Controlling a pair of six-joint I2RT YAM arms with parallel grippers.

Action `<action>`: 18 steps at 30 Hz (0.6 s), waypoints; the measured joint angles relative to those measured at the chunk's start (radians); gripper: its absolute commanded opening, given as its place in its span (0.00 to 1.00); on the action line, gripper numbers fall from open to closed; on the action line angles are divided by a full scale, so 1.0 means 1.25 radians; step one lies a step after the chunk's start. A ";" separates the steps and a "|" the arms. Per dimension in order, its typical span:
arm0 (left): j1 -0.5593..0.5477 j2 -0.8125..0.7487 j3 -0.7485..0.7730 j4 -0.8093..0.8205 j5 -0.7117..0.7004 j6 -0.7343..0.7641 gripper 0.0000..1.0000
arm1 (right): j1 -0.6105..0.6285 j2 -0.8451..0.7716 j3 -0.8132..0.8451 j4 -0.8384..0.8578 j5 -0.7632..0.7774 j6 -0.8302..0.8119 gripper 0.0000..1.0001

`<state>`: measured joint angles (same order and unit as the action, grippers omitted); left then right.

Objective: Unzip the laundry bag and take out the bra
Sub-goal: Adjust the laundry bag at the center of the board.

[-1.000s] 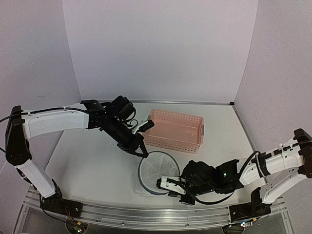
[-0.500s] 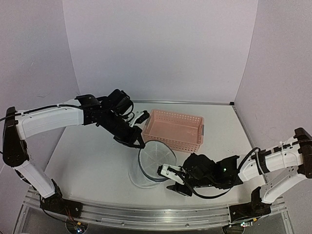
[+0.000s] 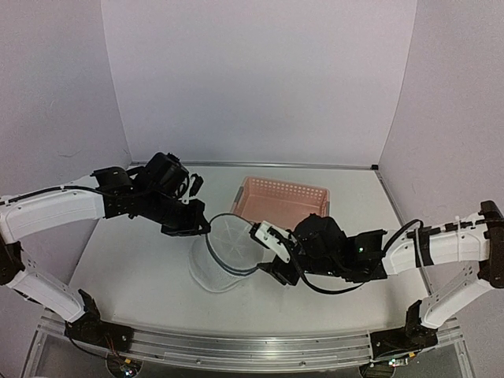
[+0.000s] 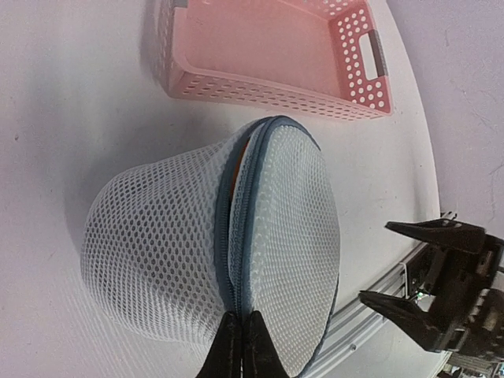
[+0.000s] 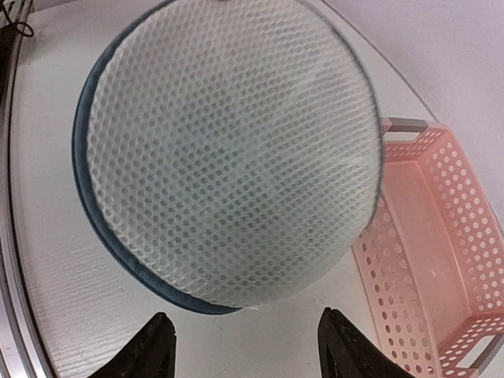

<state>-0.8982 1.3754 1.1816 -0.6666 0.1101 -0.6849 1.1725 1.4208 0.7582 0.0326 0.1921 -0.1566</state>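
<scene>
The laundry bag [image 3: 219,260], white mesh with a dark rim, lies tipped with its round lid [image 5: 228,150] turned toward my right gripper. My left gripper [image 3: 201,227] is shut on the bag's zip seam [image 4: 236,236] at the rim; its fingertips [image 4: 241,346] are pressed together there. A thin orange sliver [image 4: 239,157], apparently the bra, shows through a gap between lid and body; the rest is hidden in the mesh. My right gripper [image 5: 246,335] stands open just short of the lid, holding nothing, and also shows in the left wrist view [image 4: 378,262].
A pink perforated basket [image 3: 287,206] stands right behind the bag, close to the right arm. The table's metal front rail [image 3: 236,346] runs along the near edge. White walls close in the back and sides.
My left gripper has pulled the bag's rim up and to the left, tipping the bag over. The right gripper has let go, opened, and moved away from the front edge.
</scene>
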 measured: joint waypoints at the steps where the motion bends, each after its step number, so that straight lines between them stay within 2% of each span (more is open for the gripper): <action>1: 0.000 -0.016 -0.028 0.018 -0.009 -0.027 0.00 | 0.000 -0.001 0.017 -0.002 0.012 0.000 0.63; 7: 0.000 -0.075 -0.124 0.110 -0.054 -0.149 0.00 | -0.001 -0.024 0.080 -0.007 0.046 -0.003 0.62; 13: -0.001 -0.121 -0.174 0.179 -0.097 -0.236 0.00 | 0.002 -0.031 0.120 0.022 -0.024 -0.032 0.61; 18: -0.002 -0.152 -0.201 0.213 -0.126 -0.291 0.00 | 0.025 -0.031 0.079 0.121 -0.064 -0.114 0.61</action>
<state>-0.9005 1.1854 0.9298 -0.4004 -0.0479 -1.0481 1.2037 1.3823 0.8574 0.1844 0.1123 -0.2989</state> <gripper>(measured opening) 0.018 0.608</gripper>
